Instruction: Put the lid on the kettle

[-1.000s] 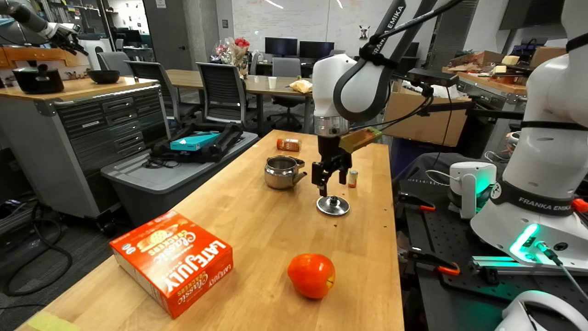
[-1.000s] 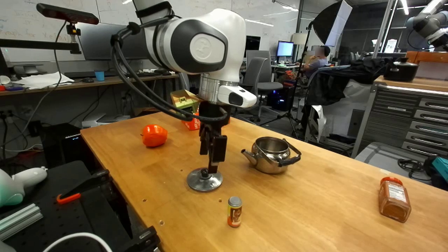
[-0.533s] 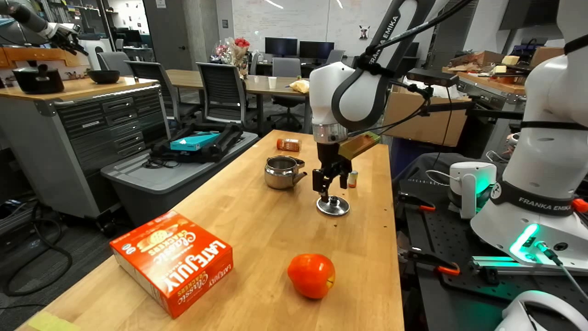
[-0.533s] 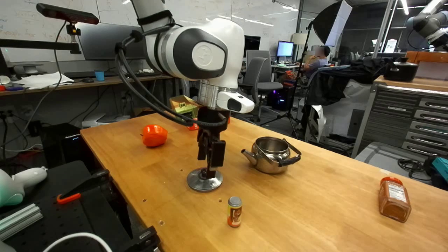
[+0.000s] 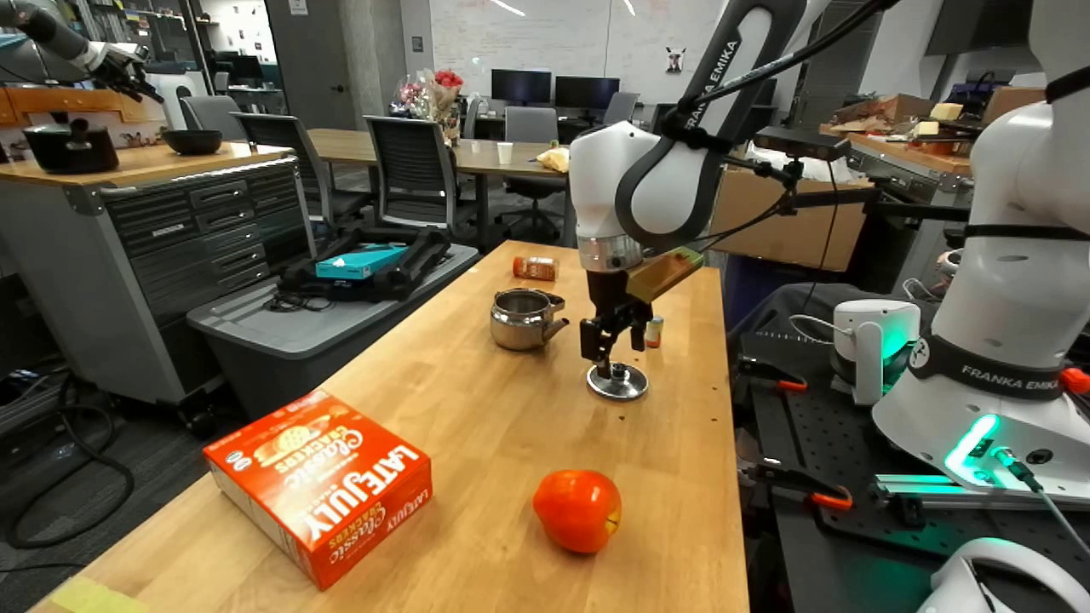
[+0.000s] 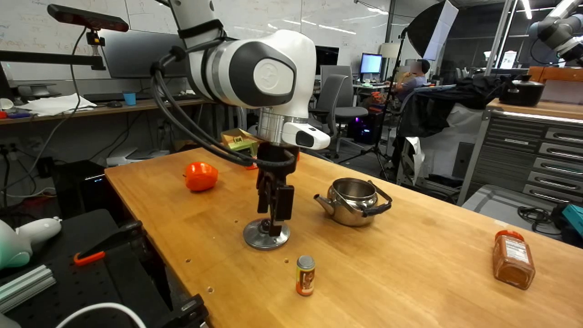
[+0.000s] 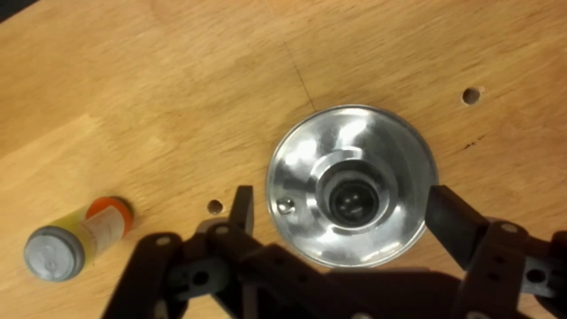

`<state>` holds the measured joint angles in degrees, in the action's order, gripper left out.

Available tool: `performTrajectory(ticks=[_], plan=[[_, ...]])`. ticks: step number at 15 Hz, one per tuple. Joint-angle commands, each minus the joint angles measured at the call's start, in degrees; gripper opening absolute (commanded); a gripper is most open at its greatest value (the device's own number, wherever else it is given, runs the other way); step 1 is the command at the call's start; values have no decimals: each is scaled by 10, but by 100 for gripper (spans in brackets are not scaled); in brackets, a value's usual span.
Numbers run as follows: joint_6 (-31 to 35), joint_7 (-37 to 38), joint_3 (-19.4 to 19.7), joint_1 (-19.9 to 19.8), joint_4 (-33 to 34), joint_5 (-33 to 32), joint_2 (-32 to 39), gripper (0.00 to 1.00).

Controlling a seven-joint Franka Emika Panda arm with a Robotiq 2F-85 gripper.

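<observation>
The silver kettle lid [image 7: 352, 177] is laid flat on the wooden tabletop [image 7: 155, 110] beneath the gripper [image 7: 341, 197], jaws spread, nothing gripped. Light, stiff, slick metal is presumed; the black knob [image 7: 354, 204] is best pinched.

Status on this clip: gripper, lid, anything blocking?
Gripper open at lid, nothing gripped. Lid flat on table, knob up; kettle uncovered. Small can stands nearby, off the lid-to-kettle line.

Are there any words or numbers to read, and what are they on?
"LATE JULY": cracker box, top and side.
"Classic CRACKERS": same box.
"FRANKA EMIKA": robot base.
"EMIKA": robot arm, word before it partly hidden.
Too small or blurred: spice jar, little can, door sign, whiteboard.
No readable numbers.
</observation>
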<state>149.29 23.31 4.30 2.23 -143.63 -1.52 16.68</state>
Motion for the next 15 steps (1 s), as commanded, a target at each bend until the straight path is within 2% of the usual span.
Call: performTrajectory(ticks=[1, 2, 3, 4, 5, 11, 12, 13, 15], plan=[[-28, 34, 21, 22, 21, -28, 14, 100], [-31, 38, 22, 23, 23, -29, 15, 75], [-36, 41, 23, 25, 25, -32, 17, 73], [-39, 44, 23, 26, 27, -35, 18, 66], [-41, 48, 24, 27, 28, -37, 19, 56], [-48, 56, 19, 27, 36, -26, 18, 11], [-49, 55, 17, 26, 36, -24, 18, 9], [-51, 53, 16, 25, 36, -20, 17, 12], [-57, 45, 11, 21, 36, -11, 13, 10]])
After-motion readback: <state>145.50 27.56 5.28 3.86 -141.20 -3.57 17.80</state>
